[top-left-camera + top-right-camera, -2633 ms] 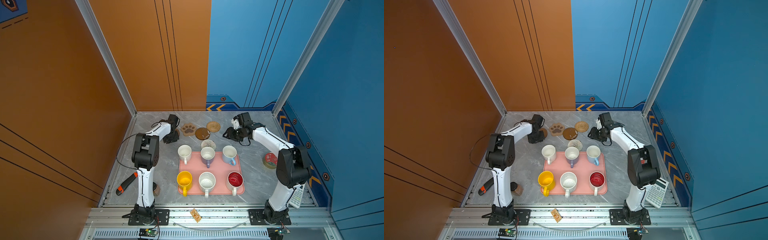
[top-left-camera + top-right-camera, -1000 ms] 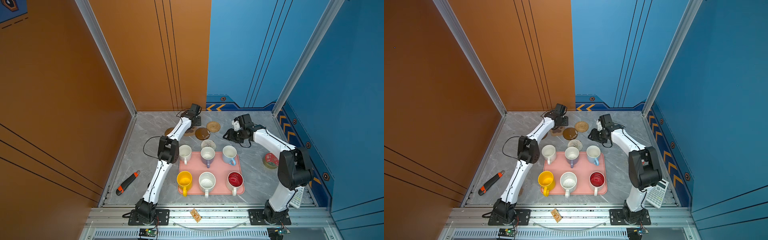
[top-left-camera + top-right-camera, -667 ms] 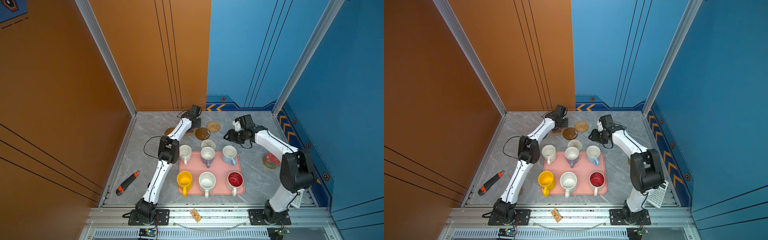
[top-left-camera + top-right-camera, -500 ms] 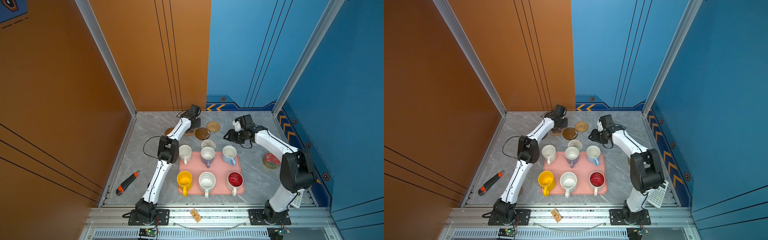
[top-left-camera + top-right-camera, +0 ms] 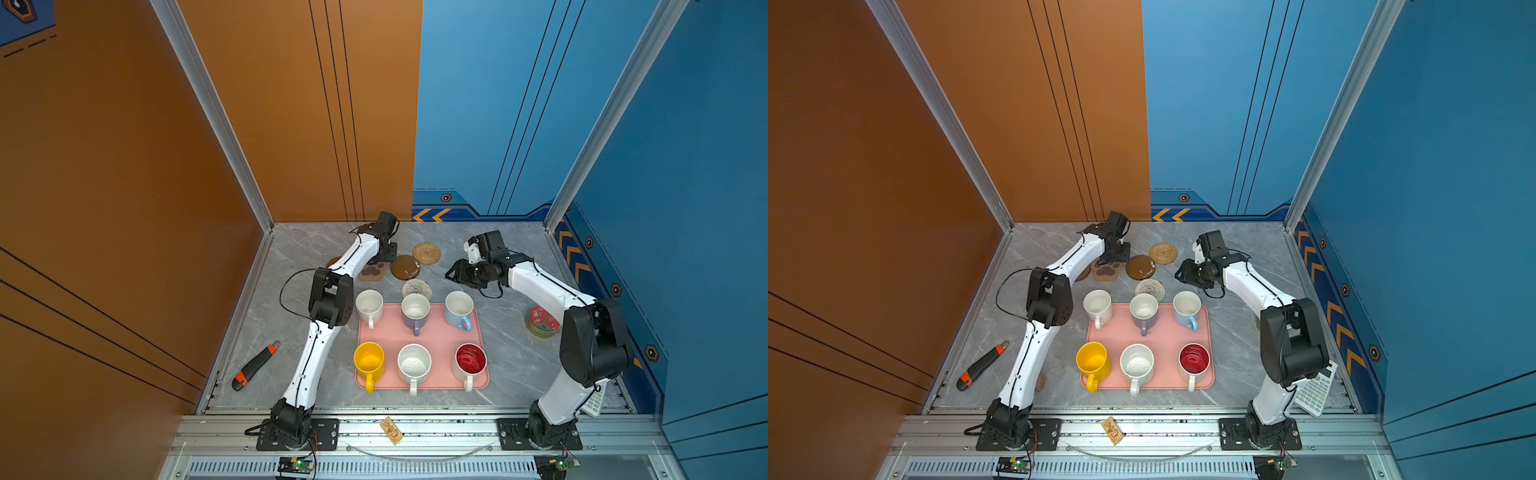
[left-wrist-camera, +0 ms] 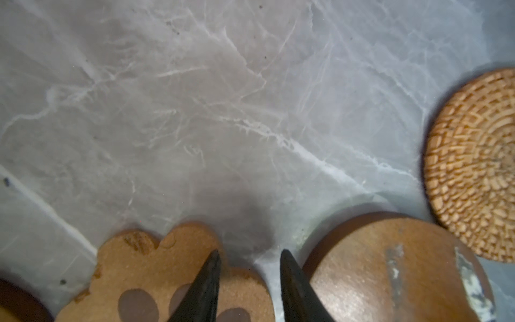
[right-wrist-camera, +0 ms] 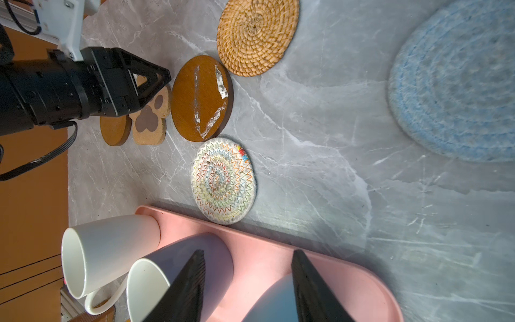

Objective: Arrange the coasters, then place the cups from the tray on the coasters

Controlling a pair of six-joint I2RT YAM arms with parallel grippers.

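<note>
In both top views the coasters [image 5: 405, 267] sit bunched up in the middle of the picture, just above the pink tray [image 5: 436, 334]. All six cups [image 5: 415, 309] stand on the tray in two rows, so the job looks to be at its first part, spreading the coasters out. The left end effector [image 6: 249, 252] is down low over the paw coaster [image 6: 145, 267] with its fingers a little way apart. One toe of the paw lies in the gap, and I think it has hold of the coaster. The paw is squeezed in between the small brown disc [image 7: 114, 131] and the big brown disc [image 6: 376, 273], so it likely needs pulling out to make room for a cup. The right end effector [image 7: 248, 251] hangs empty and half open over the cups at the tray's edge, near the blue-grey coaster [image 7: 451, 83] on the worktop [image 5: 511, 345], maybe waiting its turn
</note>
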